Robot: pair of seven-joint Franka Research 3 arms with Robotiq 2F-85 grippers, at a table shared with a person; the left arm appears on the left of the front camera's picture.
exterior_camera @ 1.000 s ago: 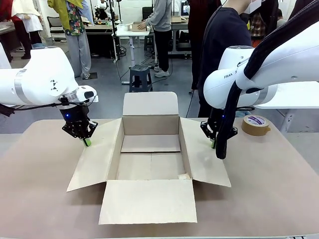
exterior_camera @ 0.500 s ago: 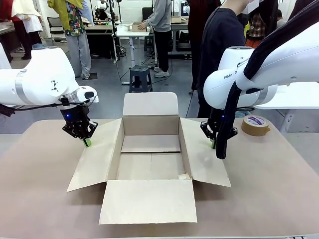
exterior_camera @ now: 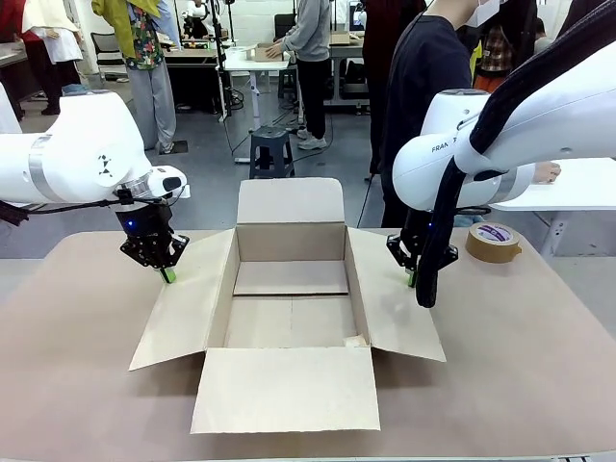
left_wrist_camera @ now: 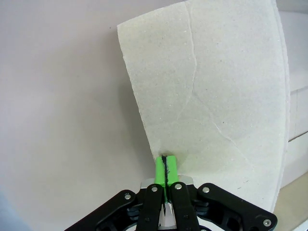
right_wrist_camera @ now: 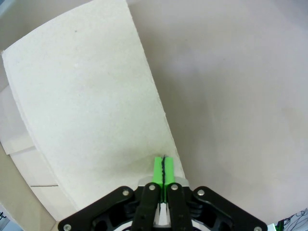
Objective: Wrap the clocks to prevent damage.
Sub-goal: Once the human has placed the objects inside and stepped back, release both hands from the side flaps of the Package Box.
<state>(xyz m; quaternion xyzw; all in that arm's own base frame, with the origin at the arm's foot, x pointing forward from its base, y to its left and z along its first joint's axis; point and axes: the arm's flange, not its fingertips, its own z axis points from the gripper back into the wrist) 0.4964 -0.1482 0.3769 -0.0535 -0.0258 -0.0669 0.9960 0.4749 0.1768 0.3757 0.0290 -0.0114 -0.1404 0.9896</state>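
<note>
Where the left gripper (exterior_camera: 167, 273) hangs: over the outer edge of the carton's left flap (exterior_camera: 183, 308), tips pointing down.
Left gripper, close up (left_wrist_camera: 165, 166): green pads pressed flat together, nothing between them; the flap (left_wrist_camera: 216, 96) spreads out ahead of the tips, and whether they touch it I cannot tell.
Right gripper (exterior_camera: 411, 279): at the far end of the right flap (exterior_camera: 395, 308), half hidden behind its arm's black cable sleeve (exterior_camera: 433, 241).
Right gripper, close up (right_wrist_camera: 163, 168): pads together here too (only a thin dark seam between them), tips at the flap's (right_wrist_camera: 86, 96) edge, bare table (right_wrist_camera: 231, 72) to one side.
Carton (exterior_camera: 292, 241): between the two grippers, all four flaps folded out.
Pale scrap (exterior_camera: 357, 341): on the carton floor, in the near corner below and inward of the right gripper; too small to say whether it is the clocks.
Tape roll (exterior_camera: 494, 242): flat on the table, outward of the right gripper, well apart from it.
Person (exterior_camera: 423, 67): standing beyond the right gripper, mostly hidden by that arm; a hand (exterior_camera: 547, 171) peeks out past the arm's white casing.
</note>
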